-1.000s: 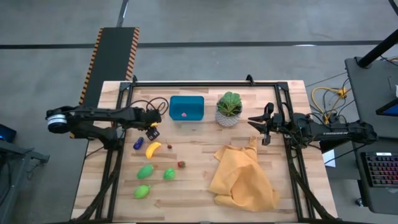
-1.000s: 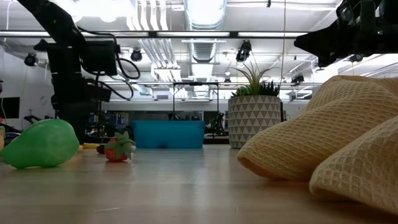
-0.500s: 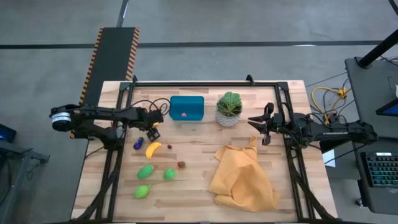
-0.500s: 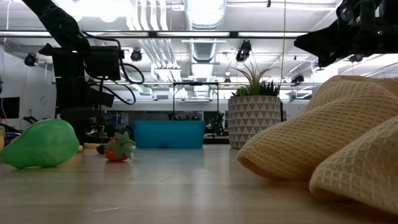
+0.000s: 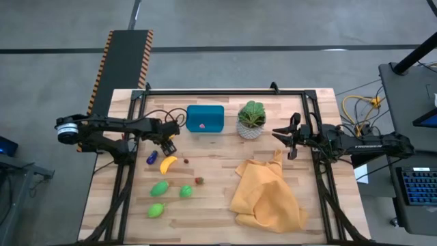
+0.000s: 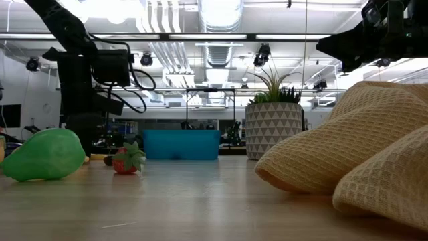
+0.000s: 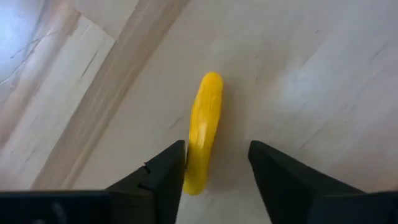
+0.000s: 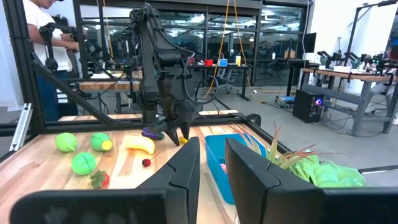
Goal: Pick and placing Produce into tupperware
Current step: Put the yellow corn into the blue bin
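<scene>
A small yellow piece near the banana (image 5: 168, 163) lies flat on the wood, and it fills the middle of the left wrist view (image 7: 204, 140). My left gripper (image 5: 167, 145) (image 7: 217, 165) hovers open just over it, a finger on either side, touching nothing. A purple piece (image 5: 151, 158), a tiny red one (image 5: 185, 161), a strawberry (image 5: 199, 180) (image 6: 126, 159) and three green pieces (image 5: 160, 187) (image 5: 186, 192) (image 5: 156, 210) lie around. The teal tupperware (image 5: 205, 119) (image 6: 180, 144) sits toward the far edge with a small pink piece (image 5: 202, 126) inside. My right gripper (image 5: 280, 138) waits open beside the plant.
A potted plant (image 5: 252, 119) (image 6: 271, 130) stands right of the tupperware. A crumpled yellow cloth (image 5: 266, 195) (image 6: 348, 147) covers the table's right near part. A black frame rail (image 5: 225, 91) runs round the table. A person stands beyond the table's left side in the right wrist view (image 8: 46, 37).
My left gripper has shifted slightly toward the table's right and a little downward over the small yellow piece, then held still. Its fingers are closing. No produce has moved.
</scene>
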Controlling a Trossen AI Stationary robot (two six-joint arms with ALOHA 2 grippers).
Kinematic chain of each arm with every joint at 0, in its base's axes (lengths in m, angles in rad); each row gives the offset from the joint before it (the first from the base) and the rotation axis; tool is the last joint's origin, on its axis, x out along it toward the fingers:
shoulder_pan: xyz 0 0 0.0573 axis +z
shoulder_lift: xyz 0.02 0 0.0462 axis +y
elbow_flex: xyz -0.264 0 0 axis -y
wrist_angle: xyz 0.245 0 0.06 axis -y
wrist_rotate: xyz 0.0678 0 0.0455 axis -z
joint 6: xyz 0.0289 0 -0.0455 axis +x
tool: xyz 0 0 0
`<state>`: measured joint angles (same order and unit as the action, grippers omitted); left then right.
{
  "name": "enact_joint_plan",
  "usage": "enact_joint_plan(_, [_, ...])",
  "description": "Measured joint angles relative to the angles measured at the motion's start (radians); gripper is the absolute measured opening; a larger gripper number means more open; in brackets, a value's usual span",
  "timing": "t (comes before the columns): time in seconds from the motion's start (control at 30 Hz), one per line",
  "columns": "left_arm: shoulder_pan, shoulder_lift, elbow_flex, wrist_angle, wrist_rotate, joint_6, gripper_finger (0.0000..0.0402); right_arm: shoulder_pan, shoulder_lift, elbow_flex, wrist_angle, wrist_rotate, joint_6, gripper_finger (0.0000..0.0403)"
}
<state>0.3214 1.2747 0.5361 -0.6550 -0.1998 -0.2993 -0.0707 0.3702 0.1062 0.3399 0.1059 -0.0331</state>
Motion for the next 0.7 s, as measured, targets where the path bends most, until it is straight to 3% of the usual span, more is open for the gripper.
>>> enact_joint_plan(0.27, [0.000, 0.000, -0.001, -0.001, 0.004, 0.018, 0.0107, 0.000, 0.000, 0.000, 0.000, 0.000, 0.000, 0.0068])
enact_joint_plan(0.7, [-0.001, 0.000, -0.002, -0.001, -0.003, 0.025, 0.0056, 0.000, 0.000, 0.000, 0.000, 0.000, 0.000, 0.0068])
